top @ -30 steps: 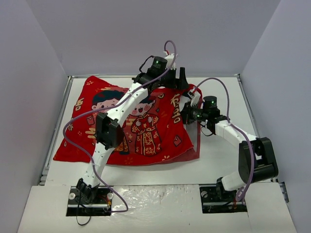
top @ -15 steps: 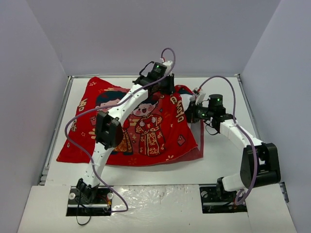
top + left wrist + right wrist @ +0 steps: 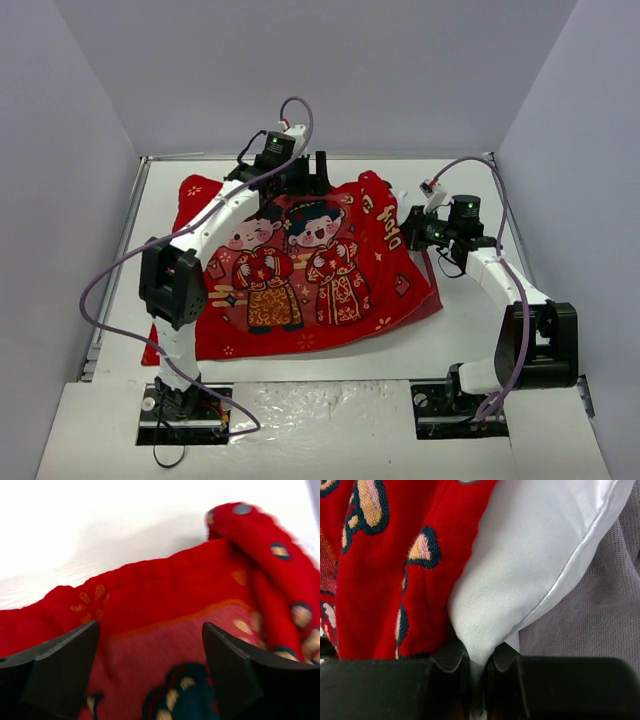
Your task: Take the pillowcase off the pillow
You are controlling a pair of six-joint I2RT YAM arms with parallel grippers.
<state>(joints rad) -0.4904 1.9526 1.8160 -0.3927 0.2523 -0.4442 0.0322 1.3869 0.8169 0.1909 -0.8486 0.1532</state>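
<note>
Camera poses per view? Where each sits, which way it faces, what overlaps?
Top external: above and behind the bases, looking down at the table; both arms show.
Left wrist: on the left gripper, open, looking at the pillowcase's far edge; both fingers show.
Right wrist: on the right gripper, shut on the pillow; fingers show.
Shared: all see the pillowcase.

Pillowcase (image 3: pixel 300 270) is spread across table (image 3: pixel 460 340) centre. Pillow (image 3: pixel 530 565) corner is seen poking out at its R edge, pinched in R gripper (image 3: pixel 475 662); L gripper (image 3: pixel 150 627) is poised over far edge, its 2 jaws set apart.
</note>
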